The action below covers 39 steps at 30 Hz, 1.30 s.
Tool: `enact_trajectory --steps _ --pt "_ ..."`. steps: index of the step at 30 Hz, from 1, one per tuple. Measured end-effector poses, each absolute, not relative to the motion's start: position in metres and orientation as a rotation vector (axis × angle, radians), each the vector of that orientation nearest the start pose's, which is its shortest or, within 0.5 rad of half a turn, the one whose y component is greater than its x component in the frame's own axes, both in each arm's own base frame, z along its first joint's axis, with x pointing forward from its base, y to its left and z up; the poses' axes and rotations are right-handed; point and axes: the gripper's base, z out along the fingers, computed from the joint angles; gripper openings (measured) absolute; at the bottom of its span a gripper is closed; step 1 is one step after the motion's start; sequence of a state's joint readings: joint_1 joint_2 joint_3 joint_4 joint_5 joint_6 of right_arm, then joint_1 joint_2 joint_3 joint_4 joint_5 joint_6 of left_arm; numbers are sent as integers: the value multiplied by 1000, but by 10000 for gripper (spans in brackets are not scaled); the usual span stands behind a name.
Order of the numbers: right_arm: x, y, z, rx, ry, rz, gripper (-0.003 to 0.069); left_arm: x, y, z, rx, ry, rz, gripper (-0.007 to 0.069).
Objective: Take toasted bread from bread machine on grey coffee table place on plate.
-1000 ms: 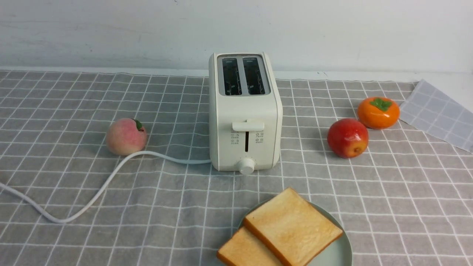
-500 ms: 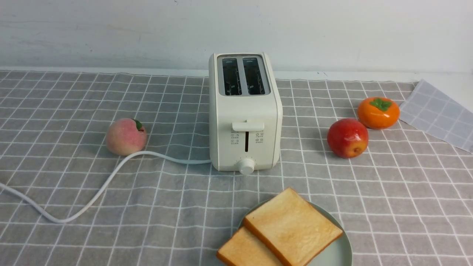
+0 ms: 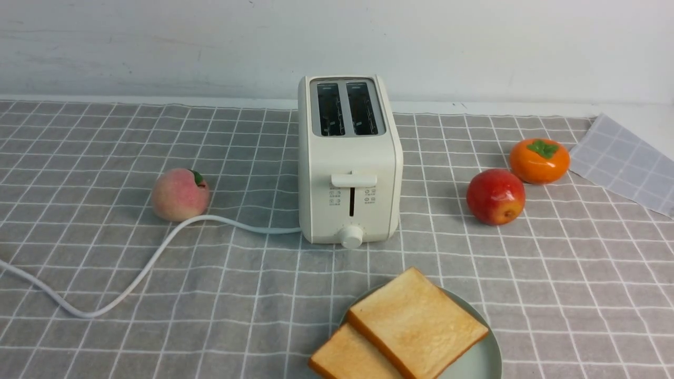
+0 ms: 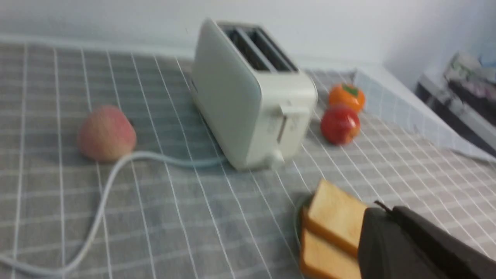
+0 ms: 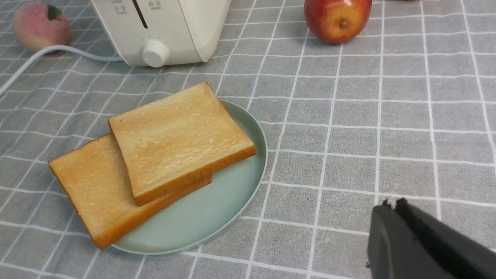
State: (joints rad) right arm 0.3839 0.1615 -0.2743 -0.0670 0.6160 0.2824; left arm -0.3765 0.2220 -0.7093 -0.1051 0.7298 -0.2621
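Note:
The cream-white bread machine [image 3: 348, 163] stands mid-table on the grey coffee table [image 3: 553, 273], both slots empty. Two slices of toasted bread [image 3: 416, 323] lie overlapped on the mint-green plate [image 3: 482, 358] at the front edge, the upper slice [image 5: 180, 139] resting partly on the lower slice [image 5: 91, 182]. Neither gripper shows in the front view. My left gripper [image 4: 381, 209] is shut and empty, hovering in front of the bread in its wrist view, which is blurred. My right gripper [image 5: 389, 205] is shut and empty above bare cloth beside the plate [image 5: 217, 209].
A peach [image 3: 179, 194] lies left of the toaster, against the white power cord [image 3: 131, 273] that runs to the left edge. A red apple [image 3: 495, 196] and an orange persimmon [image 3: 539, 160] sit to the right. A folded cloth corner [image 3: 626, 163] lies at far right.

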Motion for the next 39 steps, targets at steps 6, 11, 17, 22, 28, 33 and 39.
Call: enact_trajectory --steps 6,11,17,22,28,33,39 --pt "50 16 241 -131 1999 356 15 46 -10 288 -96 1688 -393 -10" --pt "50 16 241 -131 1999 356 20 48 -8 230 -91 1718 -322 -6" --pt "50 16 241 -131 1997 357 29 52 -7 170 -84 1891 -267 0" --pt "50 16 241 -131 1998 357 36 51 -7 168 -83 1914 -261 3" --pt "50 16 241 -131 1998 357 45 51 -7 167 -83 1916 -261 8" --pt "50 16 241 -131 1998 357 53 51 -6 167 -103 1914 -247 13" --pt "50 16 241 -131 1998 357 55 52 -3 167 -171 1905 -199 17"
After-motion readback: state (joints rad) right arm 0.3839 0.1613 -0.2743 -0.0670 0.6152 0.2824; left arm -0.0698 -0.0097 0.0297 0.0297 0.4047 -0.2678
